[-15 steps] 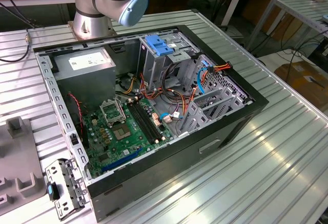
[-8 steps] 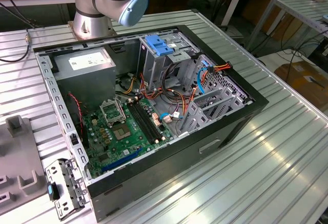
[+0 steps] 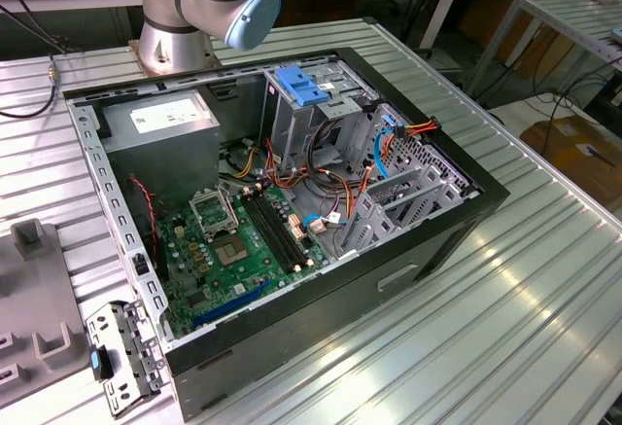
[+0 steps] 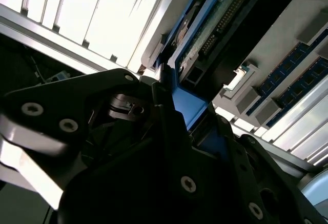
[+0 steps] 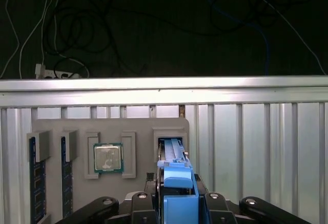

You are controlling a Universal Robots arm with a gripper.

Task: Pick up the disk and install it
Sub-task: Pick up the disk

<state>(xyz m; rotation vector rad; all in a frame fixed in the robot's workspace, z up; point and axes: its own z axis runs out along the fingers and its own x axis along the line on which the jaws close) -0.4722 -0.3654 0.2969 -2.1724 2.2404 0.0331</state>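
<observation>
In both wrist views the disk stands on edge, framed by its blue plastic carrier rails. Its far end sits at a slot of a grey parts tray. My gripper is shut on the disk, one black finger on each side of the blue carrier. In the second wrist view the gripper clamps the blue rail, and the disk's green circuit-board side runs away from the fingers. The open computer case lies on the table in the exterior view, with a metal drive cage near its back.
A processor chip and two memory sticks rest in other tray pockets. Inside the case are a grey box with a white sticker, a green motherboard, loose cables and a blue piece on the cage. The arm's base stands behind the case.
</observation>
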